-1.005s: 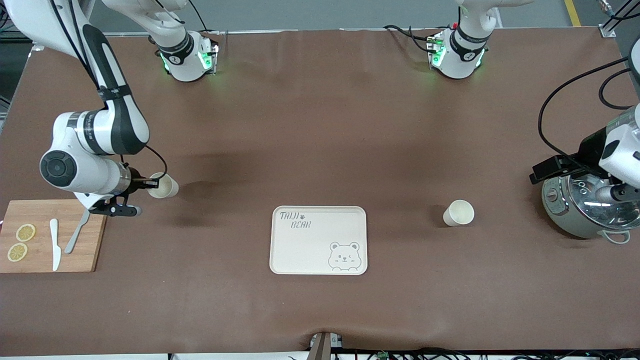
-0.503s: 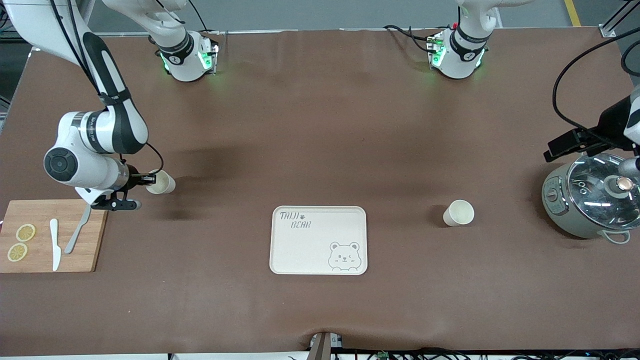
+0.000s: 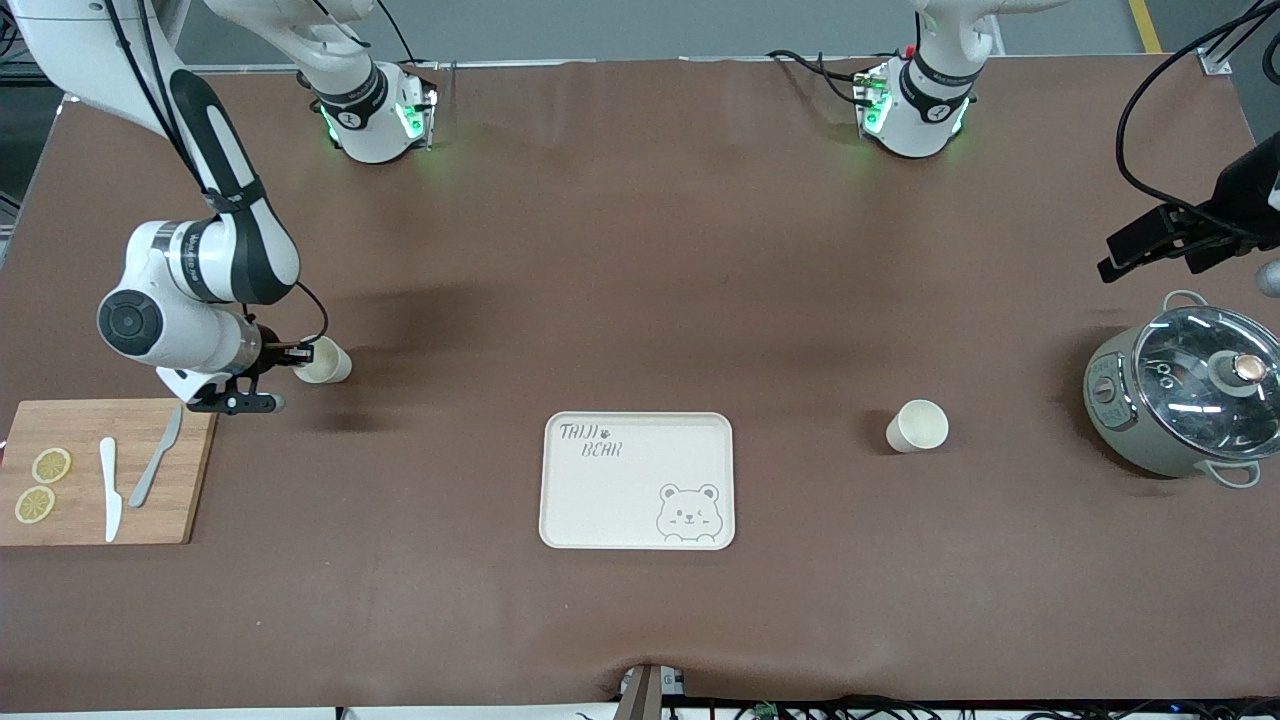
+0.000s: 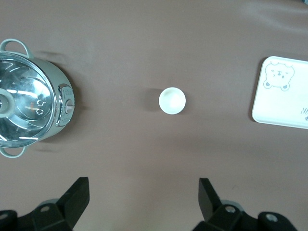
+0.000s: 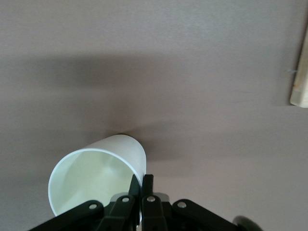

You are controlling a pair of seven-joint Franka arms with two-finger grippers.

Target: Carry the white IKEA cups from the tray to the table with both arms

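My right gripper (image 3: 297, 352) is shut on the rim of one white IKEA cup (image 3: 326, 362), one finger inside and one outside. It holds the cup tilted just above the brown table, beside the cutting board. The right wrist view shows the cup (image 5: 96, 175) pinched at the gripper (image 5: 143, 180). The second white IKEA cup (image 3: 918, 426) stands upright on the table between the tray and the pot, and shows in the left wrist view (image 4: 172, 100). My left gripper (image 4: 143, 185) is open and empty, high over the table at the left arm's end, well apart from that cup.
A cream bear-printed tray (image 3: 600, 500) lies mid-table, also in the left wrist view (image 4: 284, 103). A grey pot with a glass lid (image 3: 1180, 400) stands at the left arm's end. A wooden cutting board (image 3: 80, 505) with two knives and lemon slices lies at the right arm's end.
My right gripper has drawn slightly toward the bases with the cup in it. My left arm has moved off the pot toward the bases, uncovering the lid.
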